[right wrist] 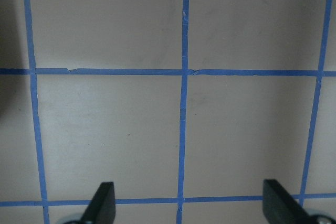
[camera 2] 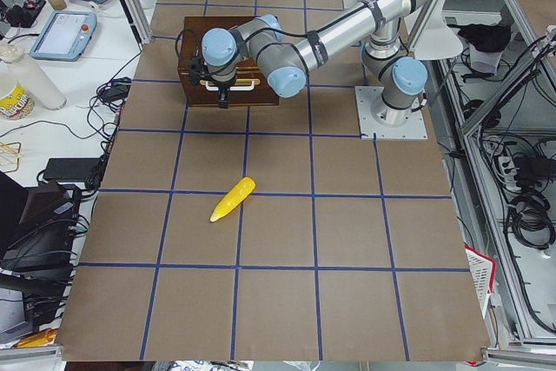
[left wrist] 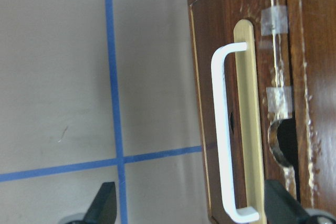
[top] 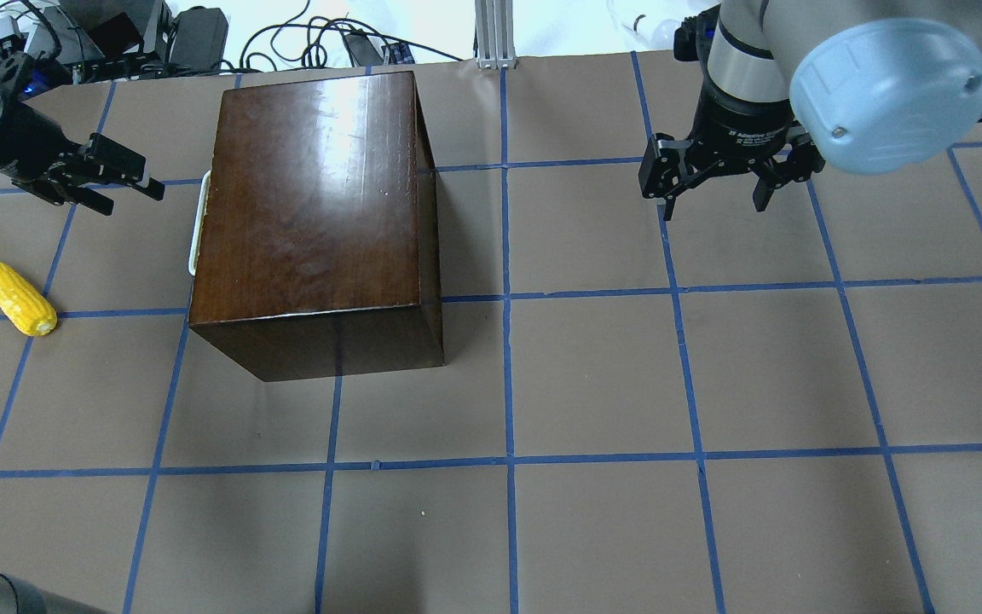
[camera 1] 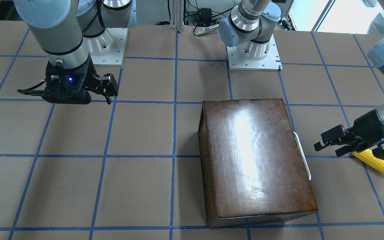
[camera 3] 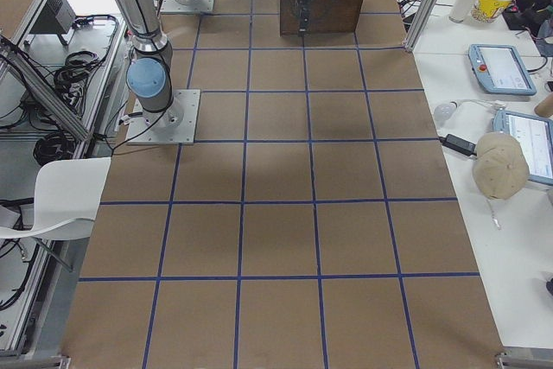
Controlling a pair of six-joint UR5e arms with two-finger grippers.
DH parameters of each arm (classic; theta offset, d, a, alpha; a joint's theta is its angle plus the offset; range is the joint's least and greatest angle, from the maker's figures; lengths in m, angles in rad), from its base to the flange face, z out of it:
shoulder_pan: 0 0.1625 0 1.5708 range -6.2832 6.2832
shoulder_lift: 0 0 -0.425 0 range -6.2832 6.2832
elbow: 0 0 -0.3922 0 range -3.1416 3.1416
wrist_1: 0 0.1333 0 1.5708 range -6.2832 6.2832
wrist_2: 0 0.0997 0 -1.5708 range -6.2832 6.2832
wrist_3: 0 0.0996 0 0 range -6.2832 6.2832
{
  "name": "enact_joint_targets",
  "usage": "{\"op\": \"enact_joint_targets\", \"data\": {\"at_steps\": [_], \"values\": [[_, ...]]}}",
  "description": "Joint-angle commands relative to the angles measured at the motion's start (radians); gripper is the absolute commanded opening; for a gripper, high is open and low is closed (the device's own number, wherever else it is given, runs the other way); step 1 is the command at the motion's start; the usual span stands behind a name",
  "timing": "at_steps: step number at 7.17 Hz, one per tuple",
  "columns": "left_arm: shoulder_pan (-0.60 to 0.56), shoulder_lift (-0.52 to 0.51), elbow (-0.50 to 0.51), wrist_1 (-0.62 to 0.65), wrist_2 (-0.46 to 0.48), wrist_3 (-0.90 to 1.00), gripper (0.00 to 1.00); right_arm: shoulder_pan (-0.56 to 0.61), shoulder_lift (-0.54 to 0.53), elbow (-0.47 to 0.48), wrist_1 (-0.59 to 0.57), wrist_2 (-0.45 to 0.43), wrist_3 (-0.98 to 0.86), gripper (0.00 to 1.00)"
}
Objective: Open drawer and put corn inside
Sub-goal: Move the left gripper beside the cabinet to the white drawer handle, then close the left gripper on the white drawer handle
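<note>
Has the drawer (left wrist: 202, 77) pushed fully into the box (top: 312, 196), with only its whitish handle (left wrist: 223, 135) standing out from the dark, chipped front on the box's left side. Holds the left gripper (top: 135, 194) above the table (top: 593, 375), spread wide and gripping nothing, tips aimed at that front, near the handle but not touching it. In the left wrist view, frames the handle between the two fingertips, one over bare table, the other over the drawer front. Has the corn (top: 18, 297) lying flat on the table, out to the left of the box and well apart from it. Puts it behind the left gripper's fingertips and on the robot's side of them, lower than the wrist, with the pointed tip turned away from the box. No contact between corn and gripper. Hangs the right gripper (top: 714, 207) over the table well to the right of the box, pointing down, likewise wide apart and empty, with blue tape lines (right wrist: 184, 103) beneath it in its wrist view.
</note>
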Motion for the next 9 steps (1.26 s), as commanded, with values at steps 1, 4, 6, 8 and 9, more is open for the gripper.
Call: {"op": "enact_joint_targets", "data": {"at_steps": [1, 4, 6, 8, 9], "values": [[0.011, -0.055, -0.001, 0.003, -0.027, 0.090, 1.00, 0.000, 0.000, 0.000, 0.000, 0.000, 0.000, 1.00], [0.011, -0.086, -0.016, 0.001, -0.075, 0.087, 1.00, 0.000, -0.001, 0.000, 0.000, 0.000, 0.000, 1.00], [0.011, -0.089, -0.027, -0.002, -0.075, 0.089, 0.99, 0.000, 0.000, 0.000, 0.000, 0.000, 0.000, 1.00], [0.011, -0.088, -0.025, -0.008, -0.099, 0.087, 0.99, 0.000, -0.001, 0.000, 0.000, 0.000, 0.000, 1.00], [0.010, -0.091, -0.027, -0.011, -0.099, 0.087, 1.00, 0.000, 0.000, 0.000, 0.000, 0.002, 0.000, 1.00]]}}
